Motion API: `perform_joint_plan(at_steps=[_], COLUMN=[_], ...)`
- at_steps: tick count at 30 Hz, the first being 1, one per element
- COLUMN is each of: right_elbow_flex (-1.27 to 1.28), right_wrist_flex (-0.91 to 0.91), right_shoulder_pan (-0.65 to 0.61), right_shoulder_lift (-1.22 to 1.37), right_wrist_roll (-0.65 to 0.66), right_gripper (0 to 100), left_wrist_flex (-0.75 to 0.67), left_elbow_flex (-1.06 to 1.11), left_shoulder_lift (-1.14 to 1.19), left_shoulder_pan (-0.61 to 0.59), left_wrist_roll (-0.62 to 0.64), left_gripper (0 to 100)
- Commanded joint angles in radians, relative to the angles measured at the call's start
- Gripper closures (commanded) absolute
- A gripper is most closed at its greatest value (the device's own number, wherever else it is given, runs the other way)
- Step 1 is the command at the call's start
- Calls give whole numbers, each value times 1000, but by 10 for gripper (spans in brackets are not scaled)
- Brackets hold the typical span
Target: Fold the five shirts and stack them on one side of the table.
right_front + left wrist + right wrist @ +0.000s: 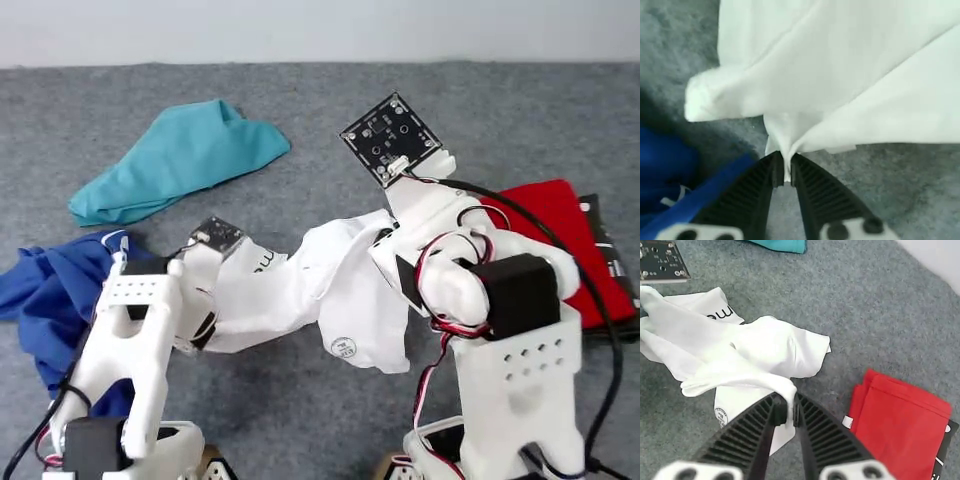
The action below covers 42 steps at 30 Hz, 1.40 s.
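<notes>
The high view looks down on the bench [460, 110], set well back, with the white shirt [300, 290] mid-frame. Each wrist view looks along its own jaws, close to that shirt, which all three share. The right and high views also share the red shirt [895, 425] beside it.

A grey, carpet-like covering spreads over the table [480, 110]. Along its far edge rises a plain pale wall [320, 30], lit softly and evenly.
</notes>
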Motion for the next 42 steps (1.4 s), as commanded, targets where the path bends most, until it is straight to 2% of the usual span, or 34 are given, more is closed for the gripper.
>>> perform_joint_plan(at_steps=[1,7,12,18,27,34,42], right_elbow_flex=[-5,-5,-6,-48,-393,-618,-790], right_wrist_flex=[-21,-42,-124,-193,-162,-81,-38], right_shoulder_pan=[8,15,130,255,266,266,268], right_shoulder_lift=[-16,-15,-15,-21,-99,-127,-176], right_wrist_roll=[6,11,11,5,6,6,-32], right_gripper=[989,989,989,989,990,990,991], left_wrist_flex=[75,193,319,446,462,462,456], left_elbow_flex=[-114,-338,-542,-699,-903,-995,-1004], left_shoulder_lift=[-11,-12,-61,-252,-583,-643,-723], left_shoulder_pan=[-2,-2,-2,-2,-2,-2,0], left_wrist_roll=[66,172,196,196,198,196,196], left_gripper=[988,988,988,988,988,988,988])
